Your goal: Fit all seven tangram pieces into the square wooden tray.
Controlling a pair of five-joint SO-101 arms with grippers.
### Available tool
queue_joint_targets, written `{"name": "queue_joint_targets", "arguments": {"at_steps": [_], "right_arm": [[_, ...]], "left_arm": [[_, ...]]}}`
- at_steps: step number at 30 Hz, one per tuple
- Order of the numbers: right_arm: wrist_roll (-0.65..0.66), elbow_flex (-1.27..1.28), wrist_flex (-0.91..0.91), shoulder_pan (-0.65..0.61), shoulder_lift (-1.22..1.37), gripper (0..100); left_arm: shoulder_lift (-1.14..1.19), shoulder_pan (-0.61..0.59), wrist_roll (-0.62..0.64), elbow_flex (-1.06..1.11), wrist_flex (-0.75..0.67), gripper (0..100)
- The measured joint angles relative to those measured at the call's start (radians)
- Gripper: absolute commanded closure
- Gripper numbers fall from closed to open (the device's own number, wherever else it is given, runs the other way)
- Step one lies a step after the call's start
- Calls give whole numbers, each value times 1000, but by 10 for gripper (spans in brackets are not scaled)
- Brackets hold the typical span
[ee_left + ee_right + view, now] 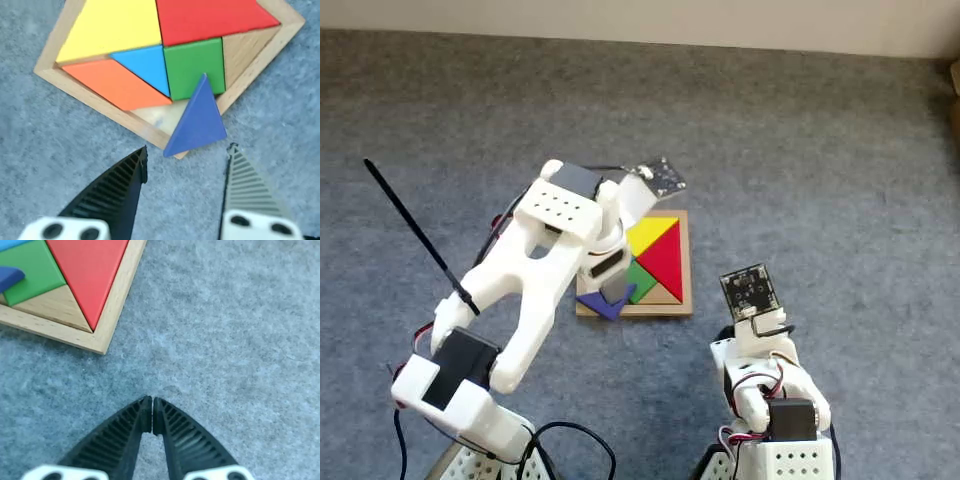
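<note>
- Just ahead of your left gripper (188, 147), spread wide and empty, the blue triangle (197, 122) lies tilted across the tray (47, 70) rim.
- Pinch its edges, lift, rotate, seat it flat in the bare slot (151, 118) beneath.
- Right gripper (152, 405) is pinched closed, tray corner just ahead; leave it.

No word, number, label or sign can be read. The tangram pieces (115, 30) have plain coloured faces and the wooden tray (90, 96) shows bare grain. Any marks on the circuit board (750, 290) at the wrist of the near right arm are too small to make out.
</note>
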Motion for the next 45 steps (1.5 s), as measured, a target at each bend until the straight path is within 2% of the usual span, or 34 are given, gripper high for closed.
{"name": "queue_joint_targets", "arguments": {"at_steps": [4,9,19,27,35,41,45], "right_arm": [[0,0,0,0,0,974],[0,0,0,0,0,974],[0,0,0,0,0,974],[0,0,0,0,0,974],[0,0,0,0,0,974],[0,0,0,0,0,974],[0,0,0,0,0,974]], "left_arm": [[0,0,3,0,37,857],[0,-6,100,52,37,859],[-26,-28,209,273,-215,856],[-29,-152,215,284,-321,856],[-29,-161,221,284,-334,857],[-172,-160,284,285,-334,857],[-238,-160,376,285,-353,856]]}}
